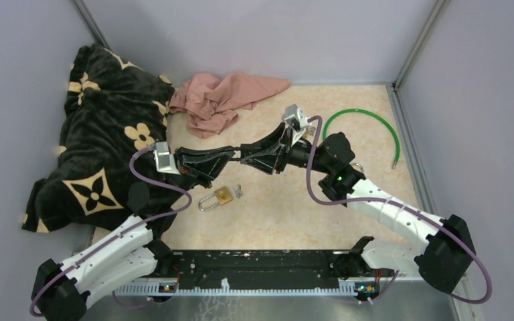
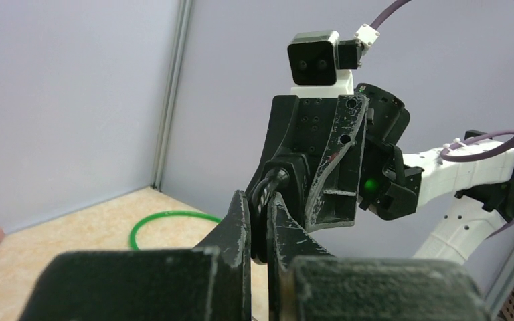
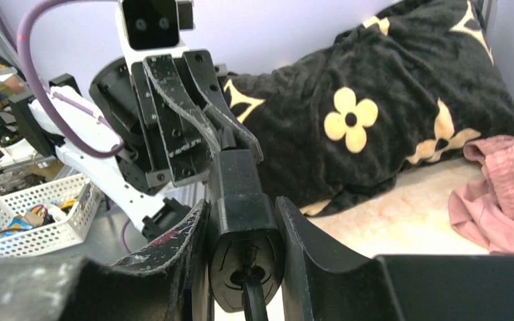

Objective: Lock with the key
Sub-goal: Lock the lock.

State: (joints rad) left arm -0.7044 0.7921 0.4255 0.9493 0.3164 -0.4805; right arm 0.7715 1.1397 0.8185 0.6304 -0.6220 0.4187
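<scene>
While a brass padlock (image 1: 215,198) lies flat on the beige marbled worktop (image 1: 294,214), a small silvery piece (image 1: 239,192) just right of it, two hands meet in the air just beyond it. The left hand (image 1: 231,154) and right hand (image 1: 247,155) each pinch one end of a black plastic piece (image 3: 243,200). Left of the padlock sprawls a black flowered blanket (image 1: 107,134); beyond the padlock lies a pink cloth (image 1: 221,100); well to its right, a green hoop (image 1: 361,111). Lilac-grey walls (image 1: 254,33) enclose everything.

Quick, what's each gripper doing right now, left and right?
Left gripper: closed on the thin end of a black object.
Right gripper: closed on the thick body of the same black object.
</scene>
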